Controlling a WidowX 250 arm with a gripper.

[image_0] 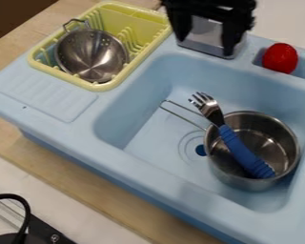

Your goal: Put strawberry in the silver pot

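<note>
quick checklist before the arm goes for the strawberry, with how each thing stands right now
1. Strawberry within view, in the recess at the sink's edge: ok
2. Gripper open and empty: ok
3. Gripper lined up over the strawberry: not ok, it hangs off to one side
4. Pot upright in the basin: ok
5. Pot free of other things: not ok, the blue-handled fork leans in it, tines past the rim
6. Strawberry loose enough to lift out of the recess: cannot tell
</note>
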